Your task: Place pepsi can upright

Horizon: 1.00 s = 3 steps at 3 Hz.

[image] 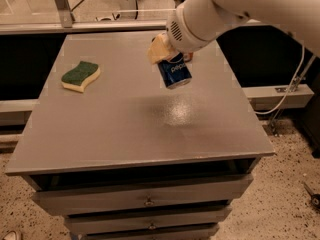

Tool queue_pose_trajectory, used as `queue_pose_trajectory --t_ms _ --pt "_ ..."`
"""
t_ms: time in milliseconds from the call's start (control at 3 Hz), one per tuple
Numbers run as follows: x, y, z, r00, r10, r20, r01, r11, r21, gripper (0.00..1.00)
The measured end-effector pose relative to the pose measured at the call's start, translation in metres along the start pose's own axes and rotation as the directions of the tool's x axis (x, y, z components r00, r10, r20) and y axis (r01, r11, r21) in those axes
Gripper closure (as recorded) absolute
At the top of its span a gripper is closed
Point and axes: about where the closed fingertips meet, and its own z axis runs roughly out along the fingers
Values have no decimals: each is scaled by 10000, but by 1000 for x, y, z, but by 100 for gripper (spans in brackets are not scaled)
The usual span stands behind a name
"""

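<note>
The pepsi can [175, 73] is blue with white lettering and a silver bottom rim. It hangs above the grey table top [125, 129] near its middle right, tilted about halfway between lying and upright. My gripper [170, 59] comes down from the large white arm and is shut on the can's upper part. One tan finger [158, 49] shows at the can's left; the can's top end is hidden by the gripper.
A green and yellow sponge [80, 75] lies on the left of the table. Drawers [147, 200] sit under the table top at the front. A window rail runs behind the table and a cable hangs at the right.
</note>
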Motion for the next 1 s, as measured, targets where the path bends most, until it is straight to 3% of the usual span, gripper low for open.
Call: queue_pose_trajectory --t_ms 333,667,1000 --pt "-1 15 8 9889 105 1480 76 9926 -1209 100" --pt "-13 6 24 9380 1213 3247 -424 9699 -2400 100" --pt "-11 -24 15 8711 1851 4548 -503 9550 -2923 100"
